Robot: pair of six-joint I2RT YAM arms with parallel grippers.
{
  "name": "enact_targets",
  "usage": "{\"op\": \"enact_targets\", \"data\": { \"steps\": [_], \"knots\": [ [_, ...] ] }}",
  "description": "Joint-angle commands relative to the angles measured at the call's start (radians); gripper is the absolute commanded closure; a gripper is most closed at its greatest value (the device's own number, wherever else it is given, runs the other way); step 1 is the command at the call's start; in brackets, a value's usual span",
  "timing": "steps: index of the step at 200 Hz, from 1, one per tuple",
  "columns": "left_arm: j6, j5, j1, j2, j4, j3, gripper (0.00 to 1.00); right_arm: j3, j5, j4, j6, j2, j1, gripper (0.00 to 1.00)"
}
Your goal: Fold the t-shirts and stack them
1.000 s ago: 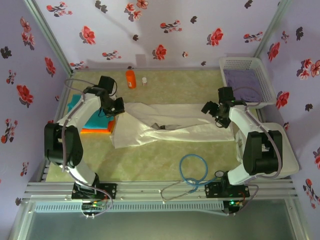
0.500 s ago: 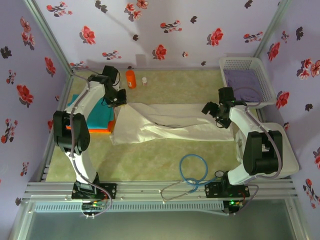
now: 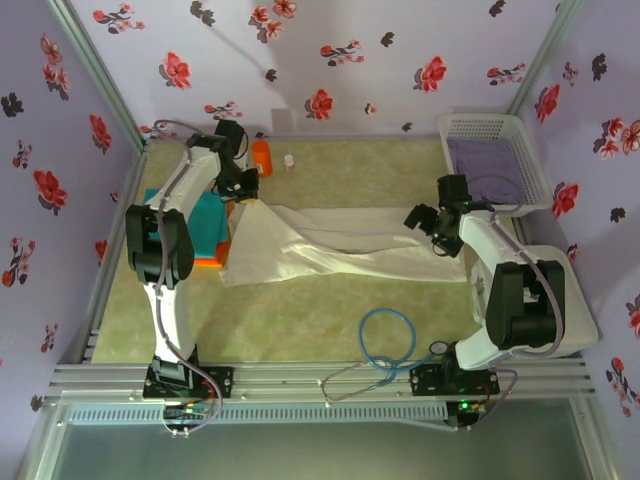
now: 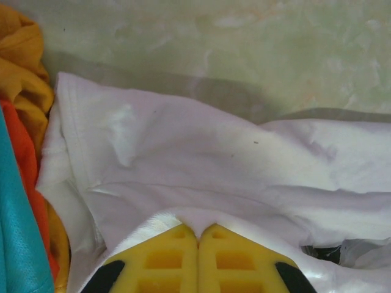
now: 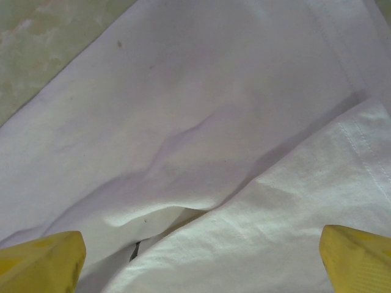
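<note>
Four soft cloth shirts lie on the pale mottled counter (image 3: 330,310), by our count: one white tee (image 3: 340,250), wrinkled and drawn into a long band across the middle, one teal shirt (image 3: 205,222) folded into a flat rectangle at the left, one orange shirt (image 3: 205,263) under it, its edge showing at the near side, and one mustard-yellow shirt in the same stack. The white tee's left edge lies against that stack. We see the left jaws closed on a fold of the white tee at its far left corner, their two yellow pads (image 4: 162,259) pressed together. The right jaws stand wide apart above the tee's right end, gripping nothing. One white lattice basket (image 3: 480,125) holds purple cloth (image 3: 485,165); one orange bottle (image 3: 261,157) and one blue cable loop (image 3: 388,340) also sit on the counter
</note>
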Motion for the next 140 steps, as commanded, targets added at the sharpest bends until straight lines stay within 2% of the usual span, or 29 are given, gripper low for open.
{"op": "enact_targets", "data": {
  "steps": [1, 21, 32, 45, 55, 86, 140],
  "knots": [
    [0.038, -0.026, -0.014, 0.051, -0.047, 0.065, 1.0, -0.006, 0.009, -0.022, -0.026, 0.012, -0.008, 0.01],
    [0.041, -0.035, -0.014, 0.089, -0.068, 0.097, 0.98, -0.006, 0.003, -0.022, -0.027, 0.018, -0.008, 0.01],
    [0.037, -0.05, -0.013, 0.092, -0.072, 0.094, 0.82, -0.005, 0.001, -0.022, -0.028, 0.019, -0.008, 0.02],
    [0.03, -0.067, -0.013, 0.083, -0.068, 0.073, 0.54, -0.005, 0.001, -0.024, -0.032, 0.021, -0.008, 0.01],
    [0.024, -0.071, -0.014, 0.061, -0.06, 0.047, 0.46, -0.004, 0.003, -0.025, -0.034, 0.02, -0.008, 0.02],
    [-0.023, -0.049, -0.027, -0.055, 0.006, -0.099, 0.36, -0.005, -0.011, -0.019, -0.031, 0.02, -0.008, 0.02],
    [-0.277, 0.11, -0.118, -0.341, 0.392, -0.562, 0.33, -0.015, -0.021, -0.016, -0.023, 0.011, -0.008, 0.02]
  ]
}}
